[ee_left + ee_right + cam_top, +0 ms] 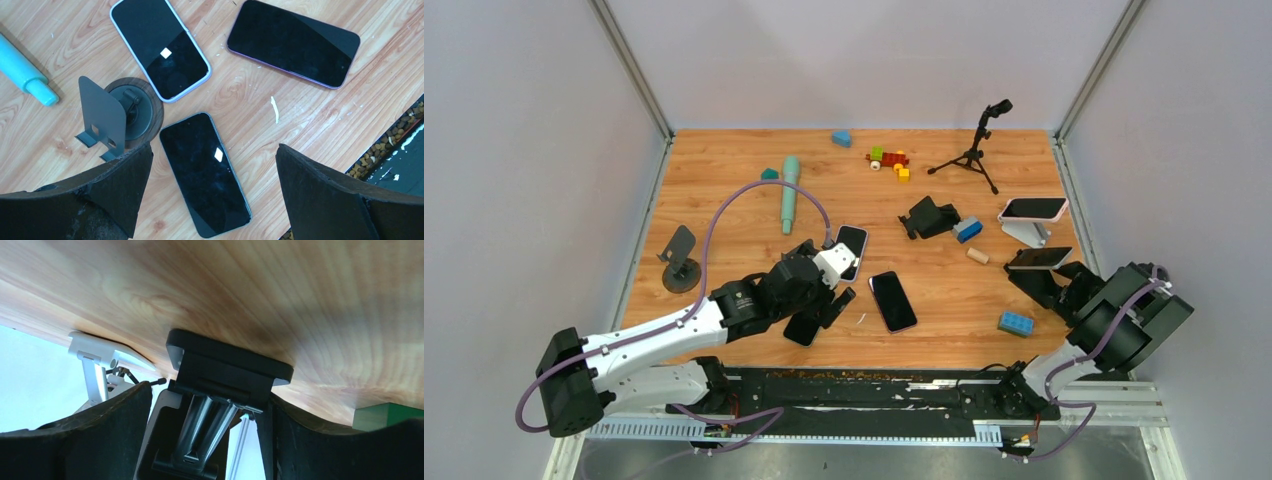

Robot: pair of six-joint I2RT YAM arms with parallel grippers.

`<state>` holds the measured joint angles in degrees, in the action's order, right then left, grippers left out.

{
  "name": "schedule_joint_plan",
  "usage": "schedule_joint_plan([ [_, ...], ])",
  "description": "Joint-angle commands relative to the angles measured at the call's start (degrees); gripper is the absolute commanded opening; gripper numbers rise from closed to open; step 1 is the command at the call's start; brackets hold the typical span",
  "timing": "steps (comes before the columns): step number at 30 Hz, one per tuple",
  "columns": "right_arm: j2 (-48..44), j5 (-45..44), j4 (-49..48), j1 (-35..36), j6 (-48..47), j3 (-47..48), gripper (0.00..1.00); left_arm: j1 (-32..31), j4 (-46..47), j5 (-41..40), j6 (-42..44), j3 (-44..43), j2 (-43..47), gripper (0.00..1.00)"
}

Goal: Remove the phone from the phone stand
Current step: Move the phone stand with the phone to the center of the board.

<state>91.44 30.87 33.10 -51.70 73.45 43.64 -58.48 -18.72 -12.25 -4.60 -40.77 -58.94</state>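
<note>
The right tool (210, 400) is straddling the stand (227, 365) holding the phone (1039, 258), grip unclear; the left tool (214, 152) is hanging open. The phone is likely stiff, slick and breakable, so pinching its long edges seems best.

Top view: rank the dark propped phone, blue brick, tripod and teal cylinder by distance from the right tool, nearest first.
1. dark propped phone: at the right tool, right edge.
2. blue brick: near edge, just left of the tool.
3. tripod: back right.
4. teal cylinder: back, left of centre.
</note>
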Motion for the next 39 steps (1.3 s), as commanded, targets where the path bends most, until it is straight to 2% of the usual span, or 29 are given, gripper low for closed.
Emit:
schedule_joint_plan([
  [1,3.38,1.9,-2.57,1.97,0.35,2.93,0.71,0.02,0.28,-1.17,0.94,-2.25,0.48,1.0],
  [6,5.98,1.8,-2.99,3.63,-0.26,4.23,0.64,-0.04,-0.01,-1.81,1.23,-2.36,0.53,1.0],
  [21,8.93,-0.31,-3.11,4.38,-7.74,5.2,0.35,-0.05,-1.21,-2.82,1.89,-2.67,0.55,1.0],
  [27,9.04,-2.65,-1.45,4.97,-9.41,6.57,0.3,-0.03,-1.45,-2.87,1.89,-2.73,0.4,1.0],
  [39,9.58,-4.82,0.51,9.01,-10.99,8.39,0.27,-0.01,-1.8,-2.68,1.95,-3.0,-0.49,1.0],
])
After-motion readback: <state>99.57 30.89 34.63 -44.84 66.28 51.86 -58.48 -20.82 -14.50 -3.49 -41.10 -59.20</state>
